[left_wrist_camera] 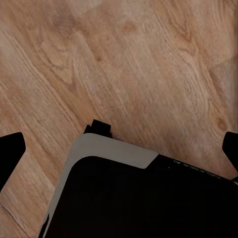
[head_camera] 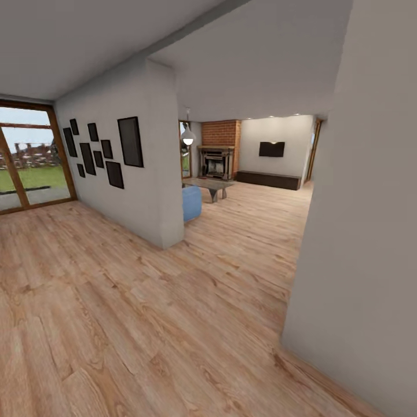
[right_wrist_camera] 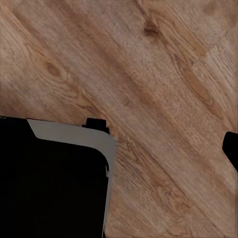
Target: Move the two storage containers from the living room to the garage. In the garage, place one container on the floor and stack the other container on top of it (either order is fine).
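The storage containers are out of view, and so are the garage and its floor. In the head view the living room (head_camera: 262, 174) lies ahead past a wall corner, with a black TV (head_camera: 271, 149), a long dark bench (head_camera: 268, 179) and a blue sofa end (head_camera: 191, 202). My left gripper (left_wrist_camera: 119, 148) hangs open over the wood planks, one dark fingertip (left_wrist_camera: 11, 148) at each side, with nothing between them. My right gripper (right_wrist_camera: 119, 148) looks down at the same planks, a fingertip (right_wrist_camera: 231, 146) far out at one edge, open and holding nothing.
A white wall block (head_camera: 145, 174) with dark picture frames stands at the left, and a plain wall (head_camera: 359, 231) closes in at the right. Between them the wood-plank passage (head_camera: 243, 243) leads on. Glass doors (head_camera: 29, 162) are at far left. The robot's dark base (left_wrist_camera: 139, 198) sits under both grippers.
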Tool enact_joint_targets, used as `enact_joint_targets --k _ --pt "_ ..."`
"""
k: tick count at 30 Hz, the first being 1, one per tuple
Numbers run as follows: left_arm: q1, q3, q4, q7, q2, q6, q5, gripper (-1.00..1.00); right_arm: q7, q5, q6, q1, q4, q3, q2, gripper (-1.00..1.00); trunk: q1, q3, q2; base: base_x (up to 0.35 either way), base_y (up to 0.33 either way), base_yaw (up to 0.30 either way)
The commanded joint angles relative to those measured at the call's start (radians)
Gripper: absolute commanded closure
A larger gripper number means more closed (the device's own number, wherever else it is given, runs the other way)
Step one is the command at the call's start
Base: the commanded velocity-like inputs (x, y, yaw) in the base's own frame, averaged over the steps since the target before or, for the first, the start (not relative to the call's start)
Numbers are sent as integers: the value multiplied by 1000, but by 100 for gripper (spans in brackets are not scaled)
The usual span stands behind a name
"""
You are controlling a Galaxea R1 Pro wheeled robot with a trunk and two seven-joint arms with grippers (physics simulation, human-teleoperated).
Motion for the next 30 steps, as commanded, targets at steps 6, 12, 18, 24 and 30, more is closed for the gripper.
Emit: enact_joint_targets --k 6,12,18,24,30 --pt "-1 -2 0 0 0 0 6 -100 -2 -8 -6 -1 3 9 0 -100 1 -1 -1 322 0 1" --pt "-1 -2 0 0 0 0 6 -100 -2 -6 -4 -1 3 12 -1 -100 1 -1 -1 322 0 0" --pt "-1 -2 0 -1 0 0 6 -100 -2 -6 -4 -1 3 13 -1 -100 1 -1 -1 322 0 0" --pt "-1 -2 0 0 0 6 6 -100 -2 -8 -4 -1 3 11 1 -100 1 -1 -1 322 0 0" --pt "-1 -2 -1 -1 -1 7 6 -100 0 -11 -5 -1 3 8 5 -100 1 -1 -1 322 0 0"
